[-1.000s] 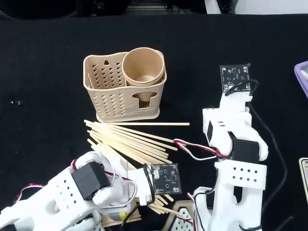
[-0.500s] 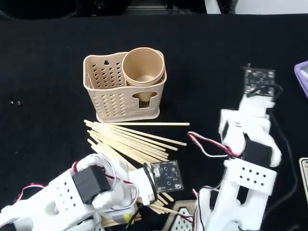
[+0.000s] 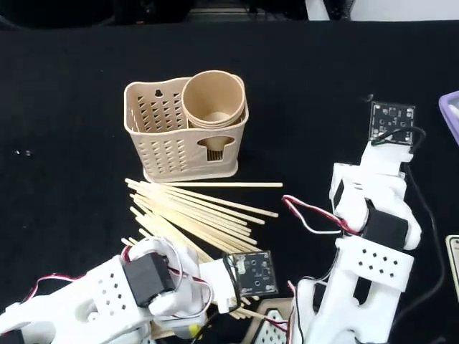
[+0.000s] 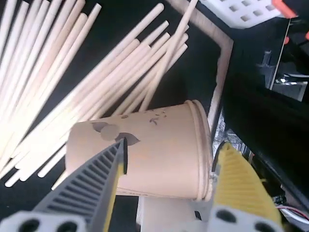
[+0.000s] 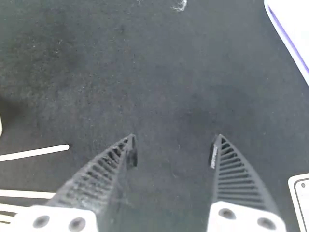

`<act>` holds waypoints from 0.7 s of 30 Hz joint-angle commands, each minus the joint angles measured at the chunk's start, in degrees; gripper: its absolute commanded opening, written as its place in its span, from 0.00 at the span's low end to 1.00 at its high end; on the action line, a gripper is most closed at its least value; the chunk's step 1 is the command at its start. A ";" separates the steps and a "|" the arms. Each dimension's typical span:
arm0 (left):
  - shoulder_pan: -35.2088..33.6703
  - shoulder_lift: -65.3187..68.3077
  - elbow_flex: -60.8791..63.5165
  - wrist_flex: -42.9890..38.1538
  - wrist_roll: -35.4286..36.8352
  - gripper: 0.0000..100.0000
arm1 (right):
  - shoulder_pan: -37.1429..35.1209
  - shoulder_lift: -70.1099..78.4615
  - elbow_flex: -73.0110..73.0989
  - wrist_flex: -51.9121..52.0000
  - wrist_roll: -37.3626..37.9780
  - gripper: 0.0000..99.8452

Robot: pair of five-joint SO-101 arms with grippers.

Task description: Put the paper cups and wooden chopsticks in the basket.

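Black table (image 3: 72, 86) w/ two white arms at near edge: L arm (image 3: 107, 301) low at near-left, R arm (image 3: 369, 236) at right, stretched toward the far side. Beige slotted basket (image 3: 161, 147) stands upright left of centre, two compartments; a stack of cups (image 3: 214, 97) sits in the right-hand one, rims above the basket's top. Purple tray (image 3: 450, 115) just at the right edge, well apart from the rest. Sticks (image 3: 193, 208) lie in a loose fan on the table just in front of the basket, running down toward the L arm; one stick lies apart, nearest the basket. L gripper (image 4: 174, 147) has its jaws spread wide above a cup (image 4: 154, 150) lying on its side over the near ends of the sticks, grey finger over the cup's middle, yellow one at the rim end; cup is well apart from basket. R gripper (image 5: 174, 141) is over bare table, jaws apart, nothing betw. them.
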 commanded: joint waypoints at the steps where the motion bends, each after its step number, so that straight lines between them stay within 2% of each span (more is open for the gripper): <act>1: -3.38 0.00 -0.40 -0.88 0.09 0.31 | 0.97 -1.36 -2.86 -1.41 -0.44 0.24; 7: -13.32 0.00 3.56 -5.45 -4.48 0.31 | 0.97 -1.36 -2.68 -1.41 -0.44 0.24; 16: -22.99 -0.09 3.12 -5.98 -9.93 0.31 | -1.14 -1.36 -2.59 -1.05 -1.58 0.24; 19: -24.75 -0.09 -1.19 -4.57 -10.02 0.31 | -1.14 -1.36 -2.59 -1.05 -1.58 0.24; 21: -23.60 -0.09 -5.05 -1.58 -9.93 0.31 | -1.14 -1.36 -2.59 -1.05 -1.58 0.24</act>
